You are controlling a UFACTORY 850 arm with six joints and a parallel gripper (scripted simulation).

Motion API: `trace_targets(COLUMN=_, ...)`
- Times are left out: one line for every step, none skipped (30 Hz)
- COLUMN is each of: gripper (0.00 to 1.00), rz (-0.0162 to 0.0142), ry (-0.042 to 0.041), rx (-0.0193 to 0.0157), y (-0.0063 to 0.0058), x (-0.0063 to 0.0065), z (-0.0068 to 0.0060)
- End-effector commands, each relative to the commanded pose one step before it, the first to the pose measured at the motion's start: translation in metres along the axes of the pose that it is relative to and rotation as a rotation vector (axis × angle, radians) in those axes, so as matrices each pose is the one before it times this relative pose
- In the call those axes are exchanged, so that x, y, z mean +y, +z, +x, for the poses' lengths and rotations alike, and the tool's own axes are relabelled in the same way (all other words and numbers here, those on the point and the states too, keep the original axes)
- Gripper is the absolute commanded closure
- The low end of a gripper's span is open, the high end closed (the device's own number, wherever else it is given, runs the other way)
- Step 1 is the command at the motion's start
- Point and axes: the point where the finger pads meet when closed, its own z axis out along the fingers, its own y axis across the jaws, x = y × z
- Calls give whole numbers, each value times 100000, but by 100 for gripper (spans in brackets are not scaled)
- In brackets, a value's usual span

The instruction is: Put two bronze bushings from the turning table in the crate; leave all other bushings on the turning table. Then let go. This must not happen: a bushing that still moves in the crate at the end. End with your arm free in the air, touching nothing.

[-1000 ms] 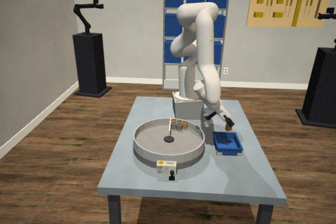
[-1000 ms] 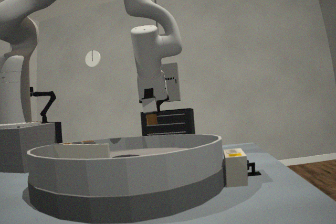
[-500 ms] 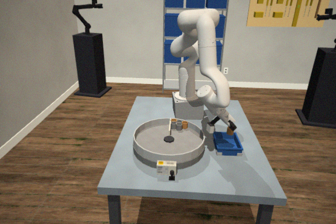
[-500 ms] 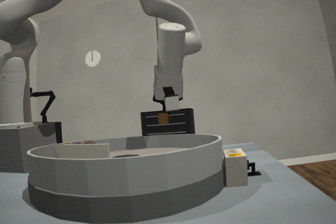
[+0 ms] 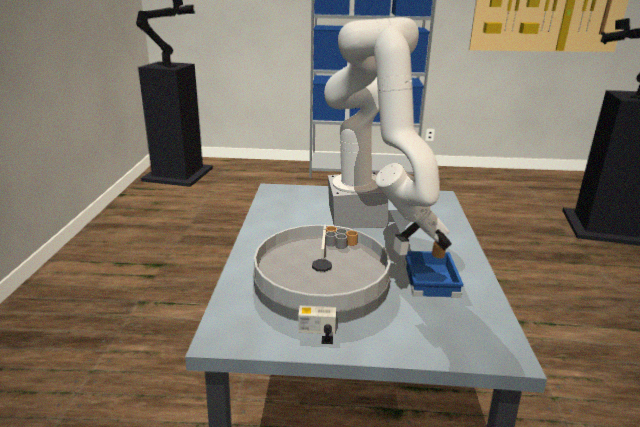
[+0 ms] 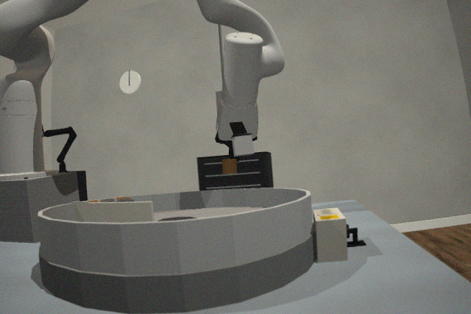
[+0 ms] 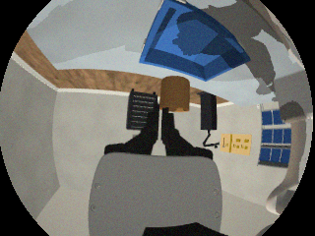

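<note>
My gripper (image 5: 442, 243) (image 6: 230, 156) (image 7: 160, 111) is shut on a bronze bushing (image 5: 438, 250) (image 6: 229, 166) (image 7: 175, 92), pinched at its wall. It holds the bushing above the back part of the blue crate (image 5: 436, 288) (image 7: 199, 70). No bushing shows in the visible part of the crate; part of its inside lies in shadow. On the turning table (image 5: 289, 269) (image 6: 213, 242), a bronze bushing (image 5: 352, 238) stands at the back right of a cluster. Another bronze bushing (image 5: 330, 229) is at the back left, partly hidden. Several grey bushings stand between and beside them, including one grey bushing (image 5: 341, 241) in front.
A high round wall surrounds the turning table, left of the crate. A thin pale divider (image 5: 324, 241) (image 6: 114, 212) stands on it beside the bushings, near a dark hub (image 5: 321, 264). A white box (image 5: 316, 320) (image 6: 330, 238) and a small black stand (image 5: 327, 335) are at its front.
</note>
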Motion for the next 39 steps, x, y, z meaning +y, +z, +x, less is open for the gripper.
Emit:
trace_targets(gripper=100, rz=123, ry=-105, rx=-29, y=623, x=-88, z=544)
trace_targets(gripper=100, rz=0, ry=0, rx=0, y=343, x=-6, z=292)
trace_targets(gripper=100, rz=0, ry=0, rx=0, y=0, x=0, z=0)
trace_targets(gripper=100, rz=0, ry=0, rx=0, y=0, x=0, z=0)
trace_targets(gripper=100, rz=0, ry=0, rx=0, y=395, x=-7, z=336)
trace_targets(gripper=100, rz=0, ry=0, rx=0, y=432, x=-8, z=368)
trace_targets(gripper=100, rz=0, ry=0, rx=0, y=455, x=-8, z=388)
trace_targets(gripper=100, rz=0, ry=0, rx=0, y=462, x=-8, z=393)
trace_targets(gripper=100, rz=0, ry=0, rx=0, y=452, x=-8, z=384)
trace_targets(gripper=100, rz=0, ry=0, rx=0, y=425, x=-8, z=362)
trace_targets(gripper=100, rz=0, ry=0, rx=0, y=385, x=-7, z=328)
trace_targets(gripper=100, rz=0, ry=0, rx=0, y=333, x=-6, z=283)
trace_targets(gripper=100, rz=0, ry=0, rx=0, y=271, x=-5, z=231)
trace_targets(gripper=100, rz=0, ry=0, rx=0, y=206, x=-4, z=175)
trace_targets(gripper=100, rz=0, ry=0, rx=0, y=140, x=-3, z=119)
trace_targets(gripper=100, rz=0, ry=0, rx=0, y=80, x=-1, z=68)
trace_targets(gripper=100, rz=0, ry=0, rx=0, y=33, x=0, z=28)
trace_targets(gripper=100, rz=0, ry=0, rx=0, y=5, x=0, z=4)
trace_targets(gripper=100, rz=0, ry=0, rx=0, y=0, x=0, z=0)
trace_targets(gripper=100, rz=0, ry=0, rx=0, y=0, x=0, z=0)
trace_targets(gripper=100, rz=0, ry=0, rx=0, y=0, x=0, z=0)
trace_targets(gripper=100, rz=0, ry=0, rx=0, y=0, x=0, z=0)
trace_targets(gripper=100, rz=0, ry=0, rx=0, y=0, x=0, z=0)
trace_targets(gripper=100, rz=0, ry=0, rx=0, y=0, x=0, z=0)
trace_targets(gripper=100, rz=0, ry=0, rx=0, y=0, x=0, z=0)
trace_targets(gripper=100, rz=0, ry=0, rx=0, y=0, x=0, z=0)
trace_targets(gripper=100, rz=0, ry=0, rx=0, y=0, x=0, z=0)
trace_targets(gripper=100, rz=0, ry=0, rx=0, y=0, x=0, z=0)
trace_targets(gripper=100, rz=0, ry=0, rx=0, y=0, x=0, z=0)
trace_targets(gripper=100, rz=0, ry=0, rx=0, y=0, x=0, z=0)
trace_targets(gripper=100, rz=0, ry=0, rx=0, y=3, x=0, z=2)
trace_targets(gripper=100, rz=0, ry=0, rx=0, y=7, x=0, z=6)
trace_targets(gripper=100, rz=0, ry=0, rx=0, y=13, x=0, z=11)
trace_targets(gripper=100, rz=0, ry=0, rx=0, y=20, x=0, z=17)
trace_targets(gripper=100, rz=0, ry=0, rx=0, y=28, x=0, z=24)
trace_targets(gripper=100, rz=0, ry=0, rx=0, y=38, x=0, z=32)
trace_targets(gripper=100, rz=0, ry=0, rx=0, y=0, x=0, z=0)
trace_targets(gripper=100, rz=0, ry=0, rx=0, y=0, x=0, z=0)
trace_targets(gripper=100, rz=0, ry=0, rx=0, y=47, x=0, z=40)
